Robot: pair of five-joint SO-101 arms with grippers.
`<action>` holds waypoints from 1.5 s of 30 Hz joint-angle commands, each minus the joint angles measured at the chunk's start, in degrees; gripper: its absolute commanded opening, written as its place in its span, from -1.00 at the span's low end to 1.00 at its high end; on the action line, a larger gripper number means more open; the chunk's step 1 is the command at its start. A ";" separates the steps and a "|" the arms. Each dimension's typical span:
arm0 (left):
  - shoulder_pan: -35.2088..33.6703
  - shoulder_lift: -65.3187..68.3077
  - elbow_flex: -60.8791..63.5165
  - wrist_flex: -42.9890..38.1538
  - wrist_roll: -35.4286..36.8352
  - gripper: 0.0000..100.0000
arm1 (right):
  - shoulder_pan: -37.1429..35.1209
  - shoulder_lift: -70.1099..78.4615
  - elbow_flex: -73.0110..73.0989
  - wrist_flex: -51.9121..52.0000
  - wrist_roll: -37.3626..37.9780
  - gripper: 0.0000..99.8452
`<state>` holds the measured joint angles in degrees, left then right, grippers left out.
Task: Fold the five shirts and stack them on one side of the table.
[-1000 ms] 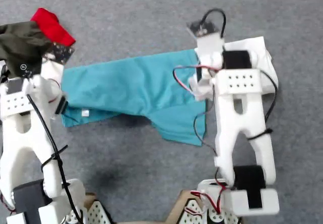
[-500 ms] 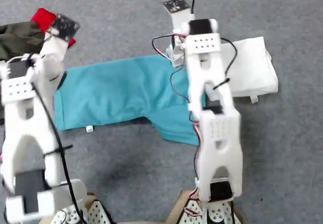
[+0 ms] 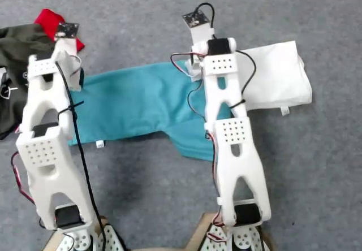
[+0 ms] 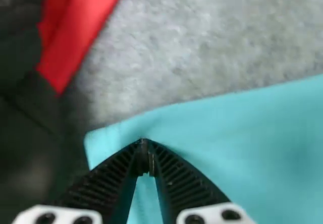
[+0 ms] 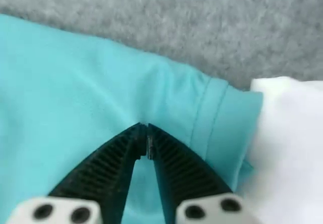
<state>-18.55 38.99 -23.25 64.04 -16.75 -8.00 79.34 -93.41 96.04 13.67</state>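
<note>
Teal shirt [image 3: 136, 101] pinched at far edge by left gripper [image 4: 145, 158], right gripper [image 5: 144, 138].

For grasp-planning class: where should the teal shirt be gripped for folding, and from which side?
Probably grip the teal shirt at its far-edge corners, from above: lying flat, only its edges can be pinched. Left gripper and right gripper are shut there.

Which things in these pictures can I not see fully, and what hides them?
- High view: the right arm covers where the teal shirt meets the white shirt.
- High view: the dark green shirt is cut off by the picture's left edge and partly covered by the left arm.
- High view: the red shirt is partly behind that arm's wrist.
- The white shirt's layers are too small to count.
</note>
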 commanded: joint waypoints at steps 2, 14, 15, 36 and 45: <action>-1.45 -0.70 -5.93 1.23 0.44 -0.94 | 2.02 -8.84 -2.42 0.35 -0.09 -0.97; -0.22 -18.46 1.80 2.55 -2.29 -0.94 | -2.29 -38.73 16.13 5.45 20.40 -0.90; -0.13 -21.10 4.18 2.37 -2.37 -0.94 | -3.34 -42.95 21.05 5.45 22.42 -0.88; 3.12 -65.76 57.98 -6.77 8.70 -0.94 | -14.33 -104.04 127.96 -10.37 50.46 -0.42; 5.85 -60.66 58.24 -7.47 13.98 -0.94 | -10.55 -94.73 145.19 -37.10 50.20 -0.38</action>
<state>-13.98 -21.93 34.86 56.92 -4.97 -22.07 -20.00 50.95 66.33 63.52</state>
